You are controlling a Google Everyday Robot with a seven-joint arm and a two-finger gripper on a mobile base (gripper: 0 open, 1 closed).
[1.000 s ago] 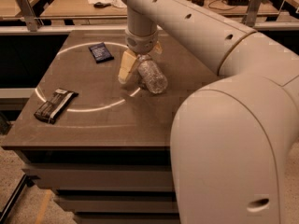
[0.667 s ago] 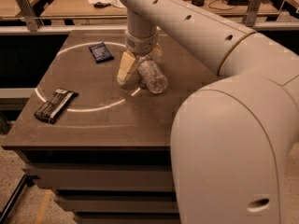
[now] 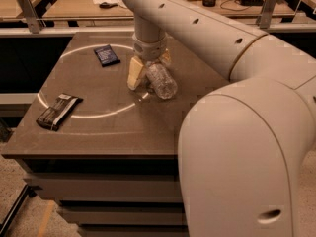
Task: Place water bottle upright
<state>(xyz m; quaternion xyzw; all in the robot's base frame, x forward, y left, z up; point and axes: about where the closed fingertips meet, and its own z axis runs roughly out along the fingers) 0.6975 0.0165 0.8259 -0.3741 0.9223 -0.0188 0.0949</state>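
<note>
The water bottle lies tilted on the table, about midway between the left and right edges and somewhat nearer the far edge. Its base points toward the near edge and its upper end is tucked up under my tool. My tool sits low over that upper end, straddling it, but it is not yet clamped on the plastic, only set around it.

As I judge it, the main risk is slip. The bottle is round, ribbed and light. If my hold is loose or off-centre, it could roll out sideways toward the right edge as I lift or rotate. It could also pivot in my grasp and come down leaning. If I let go before the base is flat on the table, it would likely topple again. Squeezing too hard could buckle the thin wall and pop it free. The blue packet near the far-left corner and the dark snack bar by the left edge are well apart from the bottle, so I expect no collision with them.

Against a second ago, my tool has come down slightly and begun to close. Bottle and both wrappers hold the same places.
</note>
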